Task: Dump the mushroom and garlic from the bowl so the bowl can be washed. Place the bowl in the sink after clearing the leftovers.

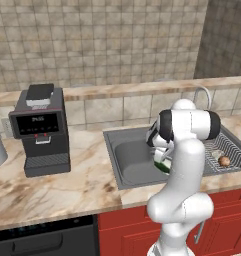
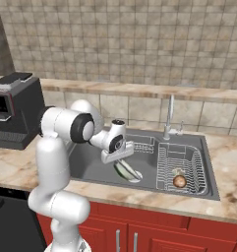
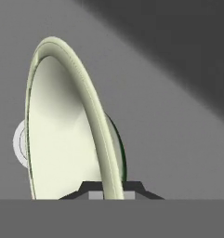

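Gripper (image 3: 111,189) closed on the rim of the bowl (image 3: 62,135) — fingers pinch the lip at its upper edge, and the bowl stands nearly on edge, its inside bare. In the right base view the bowl (image 2: 128,171) hangs low inside the sink (image 2: 98,167), just above the basin floor or touching it; contact not resolvable.

Risk, as judged: a thin-rim pinch on a glossy bowl may let it pivot or slip. If let go while this steeply tilted, it could roll or clatter across the basin rather than settle flat.

Further right, the mushroom (image 2: 179,181) lies in the wire rack (image 2: 189,153), the garlic (image 1: 217,154) just beside it — a sliding bowl might knock the rack. Tap (image 2: 169,118) behind, well apart.
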